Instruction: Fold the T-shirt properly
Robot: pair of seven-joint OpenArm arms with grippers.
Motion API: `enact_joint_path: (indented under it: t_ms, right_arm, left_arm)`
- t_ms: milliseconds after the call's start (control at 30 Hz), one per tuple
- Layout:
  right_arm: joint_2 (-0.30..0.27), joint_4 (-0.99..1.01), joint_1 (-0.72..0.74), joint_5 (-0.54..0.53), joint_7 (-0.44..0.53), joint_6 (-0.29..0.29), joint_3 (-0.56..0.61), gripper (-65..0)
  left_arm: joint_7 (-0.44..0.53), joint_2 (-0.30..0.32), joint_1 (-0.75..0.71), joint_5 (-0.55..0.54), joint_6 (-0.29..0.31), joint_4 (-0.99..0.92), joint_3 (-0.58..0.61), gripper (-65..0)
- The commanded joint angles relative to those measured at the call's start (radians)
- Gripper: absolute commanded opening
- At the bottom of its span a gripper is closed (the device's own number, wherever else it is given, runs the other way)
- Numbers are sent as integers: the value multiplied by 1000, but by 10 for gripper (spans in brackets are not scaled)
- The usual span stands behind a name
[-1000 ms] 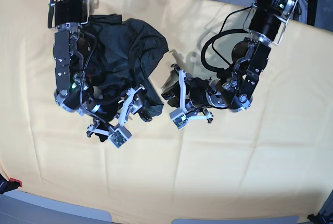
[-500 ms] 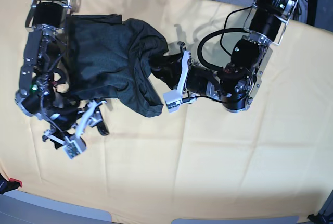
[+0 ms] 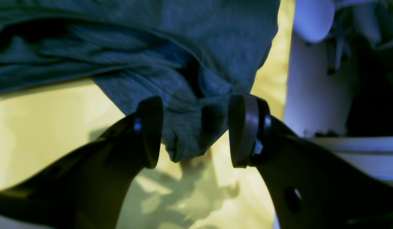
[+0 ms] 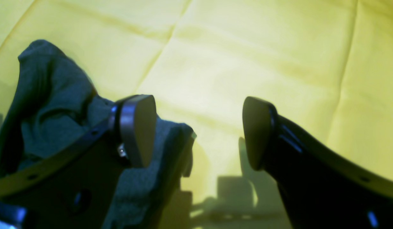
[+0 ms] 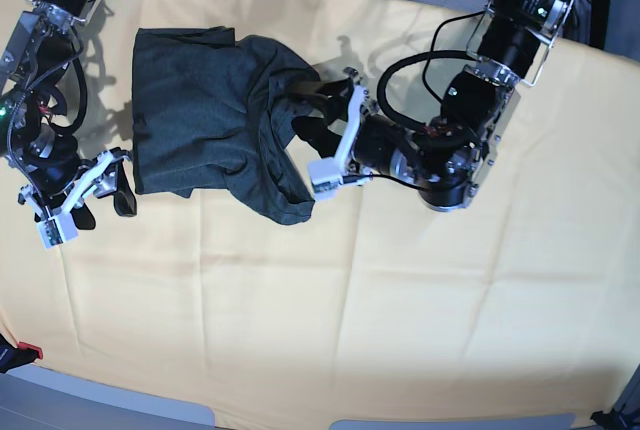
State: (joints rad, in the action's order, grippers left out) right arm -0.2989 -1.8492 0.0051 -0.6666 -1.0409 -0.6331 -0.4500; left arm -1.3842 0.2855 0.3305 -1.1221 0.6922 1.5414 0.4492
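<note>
Between the spread pads of the left gripper point(image 3: 194, 130), hanging a bunched fold of the T-shirt point(image 3: 190, 136), neither pad pressing on the cloth, gaps showing on both sides. Seen from the base view, reaching with the left gripper point(image 5: 335, 130) into the right edge of the T-shirt point(image 5: 210, 110), dark finger pieces at the dark fabric. Lying crumpled in the upper left part of the yellow cloth point(image 5: 400, 290), with one flatter panel toward the left and a rumpled, rolled edge toward the middle. Hovering just off the T-shirt's lower left corner, the right gripper point(image 5: 85, 200), jaws standing wide apart and holding nothing. Showing in the right wrist view, parted pads point(image 4: 137, 127) over bare yellow cloth, dark fabric sitting behind the left one
</note>
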Motion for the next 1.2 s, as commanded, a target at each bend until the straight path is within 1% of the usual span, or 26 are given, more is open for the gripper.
enact_joint_path:
  t_ms: [0, 67, 167, 267, 300, 333, 367, 433, 467, 533, 567, 667, 700, 833, 1167]
  right_arm:
    - [-19, -14, 10, -18, 23, -5, -12, -207]
    - [-20, -14, 2, -17, 22, -18, -18, -207]
    - [-20, -14, -6, -15, 22, -22, -18, -208]
    - [-20, -14, -11, -14, 17, -21, -18, -208]
    - [-20, -14, -11, -14, 14, -21, -18, -209]
    - [-20, -14, -11, -14, 14, -21, -18, -209]
    - [-21, -14, -11, -14, 15, -21, -18, -209]
    - [-21, -14, -11, -14, 15, -22, -18, -214]
    - [-21, -14, -11, -14, 15, -22, -18, -221]
    - [-21, -14, -11, -14, 16, -22, -18, -242]
    - [-21, -14, -11, -14, 16, -22, -18, -250]
    - [-21, -14, -11, -14, 16, -22, -18, -250]
    - [-21, -14, -11, -14, 16, -22, -18, -250]
    - [-21, -14, -11, -14, 15, -22, -18, -250]
    - [-37, -14, -11, -14, 15, -22, -18, -250]
  left_arm:
    - [10, -3, 21, -9, 6, 14, 22, -303]
    - [40, -3, 21, 48, 6, 14, 77, -303]
    - [117, -3, 19, 147, 6, 14, 138, -303]
    - [184, -3, 18, 223, 6, 14, 171, -304]
    - [198, -3, 18, 233, 6, 14, 174, -317]
    - [208, -3, 18, 235, 6, 14, 174, -353]
    - [208, -3, 19, 235, 6, 14, 173, -420]
    - [206, -3, 19, 230, 6, 14, 173, -610]
    - [203, -3, 19, 219, 6, 14, 173, -650]
    - [172, -3, 19, 172, 6, 16, 169, -650]
    - [140, -2, 19, 137, 6, 20, 169, -650]
    - [5, -2, 19, 35, 6, 47, 169, -650]
    - [-12, 0, 19, 11, 6, 59, 169, -650]
    - [-12, 20, 19, 21, 6, 110, 163, -650]
    - [-12, 119, 16, 24, 6, 117, 150, -650]
